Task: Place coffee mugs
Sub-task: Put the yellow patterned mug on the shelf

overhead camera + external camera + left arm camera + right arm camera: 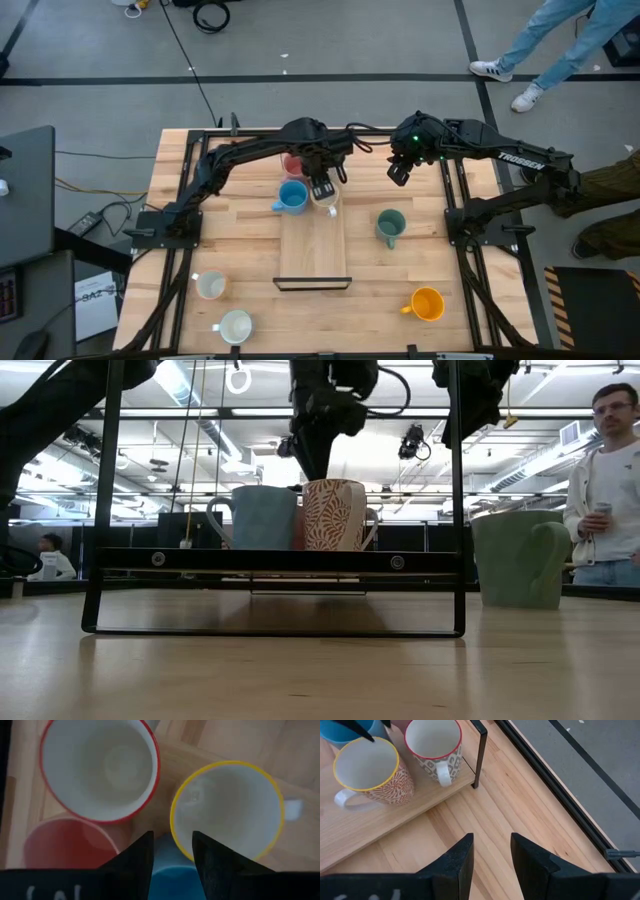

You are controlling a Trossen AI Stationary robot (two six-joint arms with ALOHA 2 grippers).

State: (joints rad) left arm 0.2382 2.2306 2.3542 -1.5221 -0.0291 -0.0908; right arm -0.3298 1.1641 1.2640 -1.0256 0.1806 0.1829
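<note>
High view, left gripper (322, 190) released above yellow-rimmed mug (326, 203), right gripper (399, 173) released.

Pink mug (292, 165) partly hidden beneath left arm; blue mug (172, 877) cut off behind wrist fingers

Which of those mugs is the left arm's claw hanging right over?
The white ceramic mug with the yellow rim and orange pattern, on the wooden tray beside the red-rimmed mug and the blue mug. The left gripper hangs directly above its rim.

"TROSSEN" lettering on the right arm (520, 160).
</note>
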